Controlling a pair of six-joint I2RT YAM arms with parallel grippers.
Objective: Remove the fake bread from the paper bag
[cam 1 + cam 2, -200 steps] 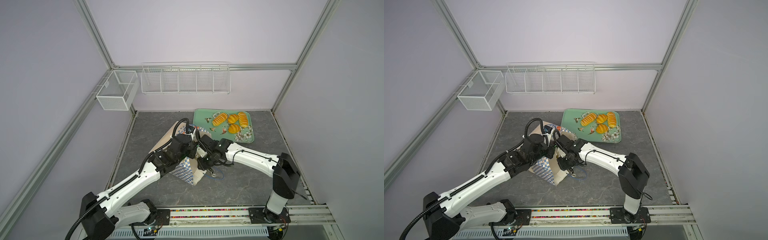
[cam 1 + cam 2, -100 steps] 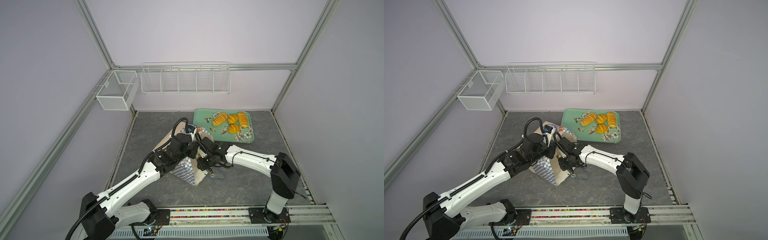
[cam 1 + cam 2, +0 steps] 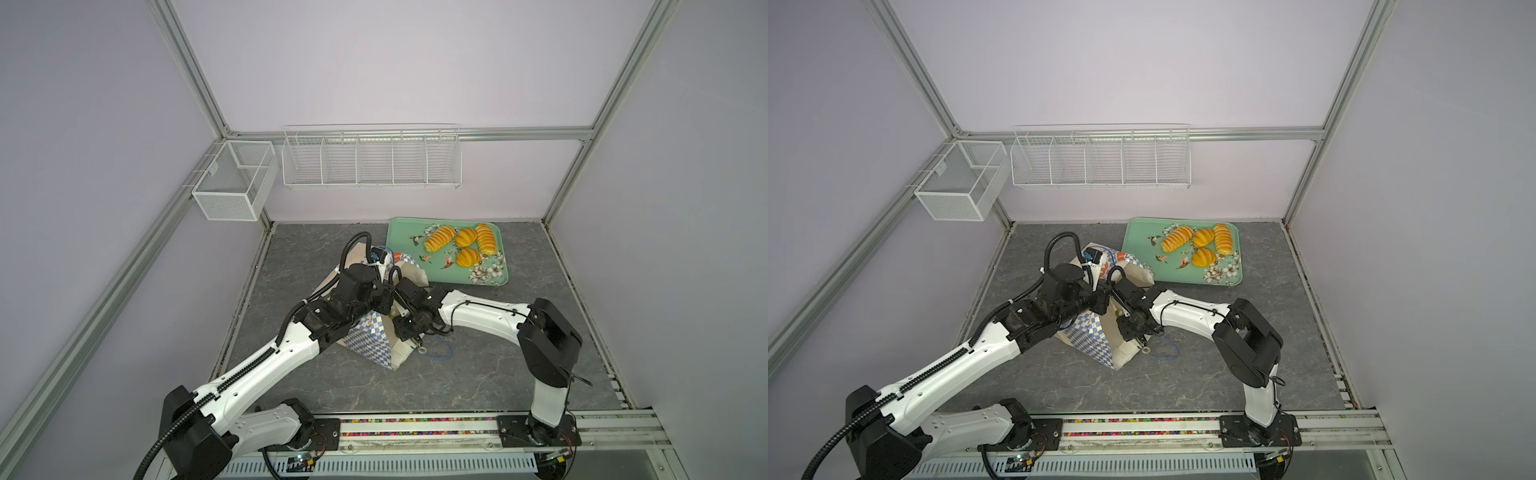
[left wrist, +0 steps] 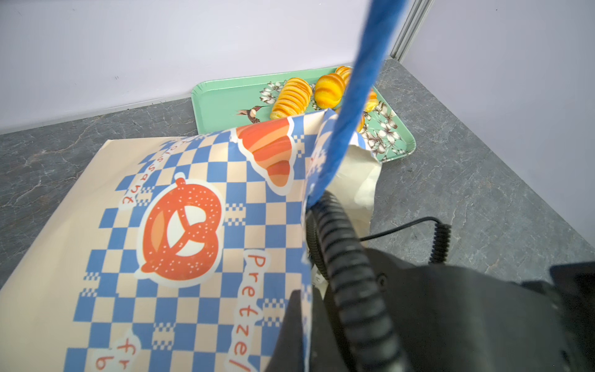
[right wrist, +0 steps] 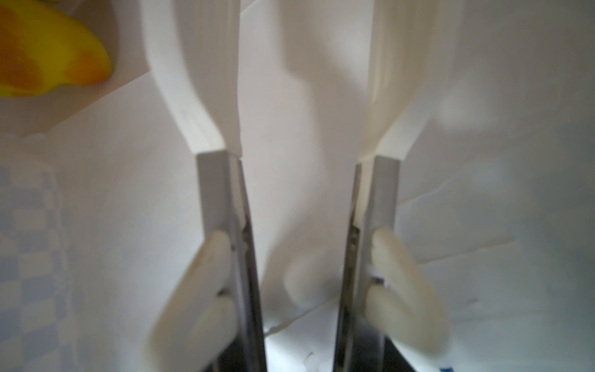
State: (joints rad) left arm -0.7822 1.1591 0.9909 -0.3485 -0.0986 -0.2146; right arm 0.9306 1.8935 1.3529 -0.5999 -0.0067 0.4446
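Left arm: no change from a second ago. The left gripper (image 3: 384, 272) is closed tight at the raised lip of the paper bag (image 3: 372, 345). What it pinches is hidden, though a blue cord handle (image 4: 347, 106) runs taut past its wrist camera. The bag is tipped over mid-table with its printed face up and its mouth toward the right arm, in the same place as before.

Right arm: it has pushed further left into the bag mouth, and its elbow sits nearer the centre than a second ago. The right gripper (image 5: 301, 273) clamps a pair of metal tongs (image 5: 222, 199), with a finger (image 5: 206, 273) pressed on the outside of each blade. The white tong tips stand apart against the bag's pale lining, nothing between them. One piece of fake bread (image 5: 48, 48) lies inside too, off to one side of the tips and not touching them.

Far right: four more pieces sit on the green flowered tray (image 3: 401, 249), unmoved, just beyond the bag.
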